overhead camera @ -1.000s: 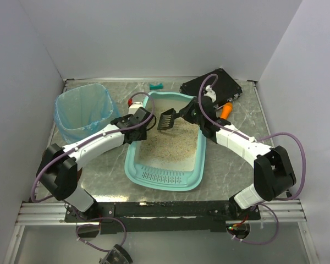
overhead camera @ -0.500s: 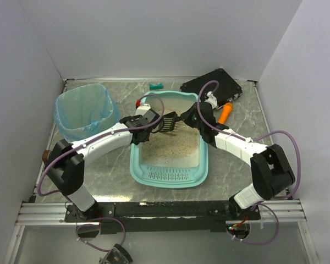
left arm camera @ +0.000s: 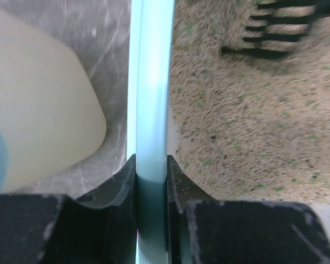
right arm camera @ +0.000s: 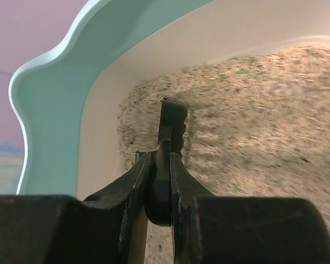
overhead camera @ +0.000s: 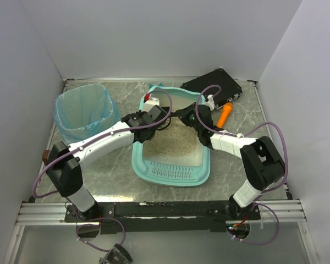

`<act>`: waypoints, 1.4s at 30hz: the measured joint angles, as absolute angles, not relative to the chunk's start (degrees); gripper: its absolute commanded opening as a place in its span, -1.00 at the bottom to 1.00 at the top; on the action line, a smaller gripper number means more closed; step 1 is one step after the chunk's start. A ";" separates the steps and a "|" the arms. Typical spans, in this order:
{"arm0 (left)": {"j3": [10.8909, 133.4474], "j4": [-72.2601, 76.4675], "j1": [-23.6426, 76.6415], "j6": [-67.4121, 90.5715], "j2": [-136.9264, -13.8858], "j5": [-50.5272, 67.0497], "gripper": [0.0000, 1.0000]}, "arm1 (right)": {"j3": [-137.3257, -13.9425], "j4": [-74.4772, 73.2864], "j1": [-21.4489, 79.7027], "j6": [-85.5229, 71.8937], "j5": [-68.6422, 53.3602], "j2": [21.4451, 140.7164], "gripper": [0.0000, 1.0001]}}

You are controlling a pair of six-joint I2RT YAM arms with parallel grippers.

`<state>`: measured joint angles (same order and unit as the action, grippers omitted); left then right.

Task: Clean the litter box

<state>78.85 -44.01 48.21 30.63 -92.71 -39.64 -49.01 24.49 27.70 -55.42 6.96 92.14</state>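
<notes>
The teal litter box (overhead camera: 170,175) with beige litter (overhead camera: 173,144) lies in the middle of the table, its ribbed lip toward me. My left gripper (overhead camera: 154,117) is shut on its left rim; in the left wrist view the rim (left arm camera: 151,82) runs straight between the fingers (left arm camera: 124,181). My right gripper (overhead camera: 186,115) is shut on the handle of a black slotted scoop (right arm camera: 172,124), whose head rests in the litter (right arm camera: 264,121) near the far left corner. The scoop head also shows in the left wrist view (left arm camera: 280,27). From above, the left wrist mostly hides the scoop.
A white bin lined with a blue bag (overhead camera: 82,113) stands left of the box, close to the left gripper, and shows in the left wrist view (left arm camera: 38,110). A black case (overhead camera: 212,85) and an orange object (overhead camera: 225,114) lie at the back right.
The litter box has slid right and away, turning a little, with the left gripper on its rim. The right gripper has drawn in, and the scoop has moved toward the box's far left corner.
</notes>
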 measured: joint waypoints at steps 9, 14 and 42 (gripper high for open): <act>88.18 -45.34 51.72 24.58 -93.51 -45.63 -0.99 | -46.46 35.70 27.31 -62.39 4.05 94.15 -1.00; 87.92 -44.95 52.23 24.27 -93.65 -47.16 -0.98 | -43.38 38.96 27.11 -64.16 2.87 94.06 -1.00; 58.04 -24.21 53.41 32.40 -78.98 -42.78 -0.98 | -33.28 28.73 27.86 -58.15 -1.63 80.64 -1.00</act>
<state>58.04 -24.21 53.41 32.40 -78.98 -42.78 -33.28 28.73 27.86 -58.15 -1.63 80.64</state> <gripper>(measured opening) 0.237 0.224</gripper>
